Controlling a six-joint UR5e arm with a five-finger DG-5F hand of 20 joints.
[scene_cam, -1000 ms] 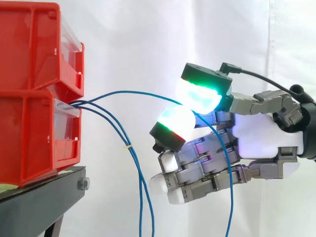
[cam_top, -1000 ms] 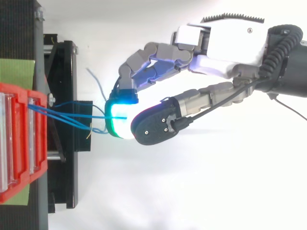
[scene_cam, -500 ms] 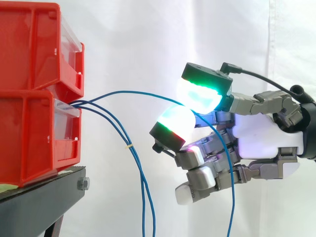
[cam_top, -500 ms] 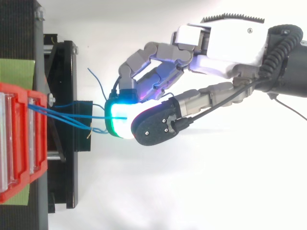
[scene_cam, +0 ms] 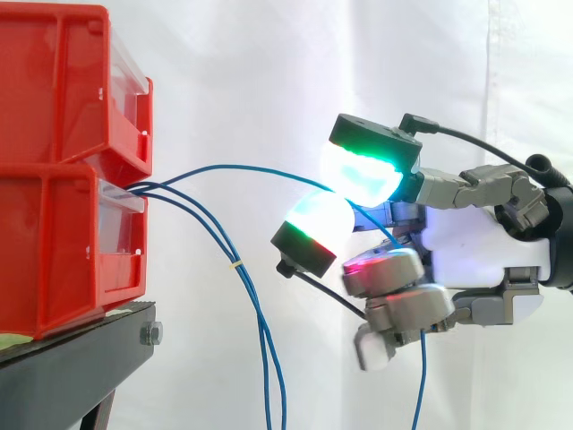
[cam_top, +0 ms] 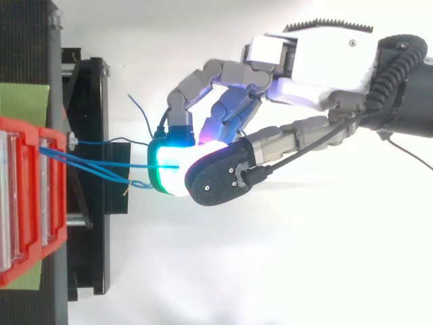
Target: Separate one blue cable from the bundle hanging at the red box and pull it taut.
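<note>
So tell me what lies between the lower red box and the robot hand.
Side view: one blue cable arcs from the red box to the robot hand, pinched between its pads; two more cables droop below it. Otherwise bare.

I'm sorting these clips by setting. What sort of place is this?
Likely a robotics lab test bench, not a home: stacked red bins on a black stand, a plain white curtain behind, and a robot hand pinching a blue cable.
</note>
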